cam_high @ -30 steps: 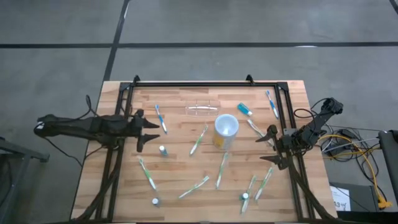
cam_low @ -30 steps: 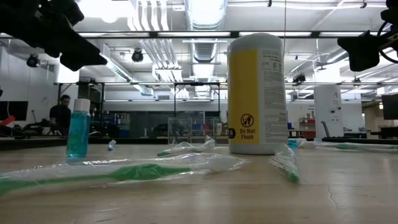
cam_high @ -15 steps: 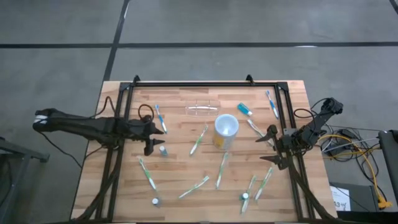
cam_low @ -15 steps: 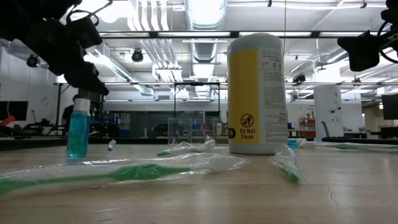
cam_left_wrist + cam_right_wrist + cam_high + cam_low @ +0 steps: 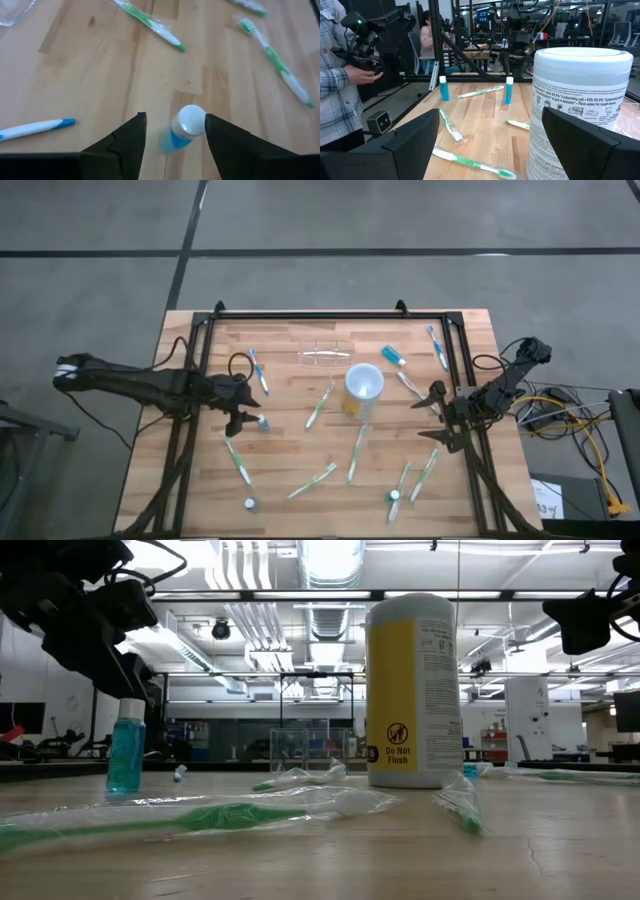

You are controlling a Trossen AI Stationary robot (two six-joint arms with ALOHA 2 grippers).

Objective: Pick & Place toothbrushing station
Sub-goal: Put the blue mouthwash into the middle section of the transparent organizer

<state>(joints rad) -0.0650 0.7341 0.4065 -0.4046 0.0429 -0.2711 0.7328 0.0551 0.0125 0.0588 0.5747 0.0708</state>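
High view: my left gripper (image 5: 250,418) hangs open, holding nothing, astride a small blue bottle (image 5: 262,422); the toothbrushing station (image 5: 326,355) lies well apart, behind and to the left of the white wipes canister. Left wrist view alone shows the bottle's white cap (image 5: 191,121) between my fingers (image 5: 131,137). My right gripper (image 5: 438,418) waits open at the table's right side.

Two slim black jointed arms are seen, each ending in a gripper with two wedge-shaped dark fingers (image 5: 120,145). A thin black cable (image 5: 238,361) is looped over the left arm; a white patch (image 5: 66,372) marks its rear end.
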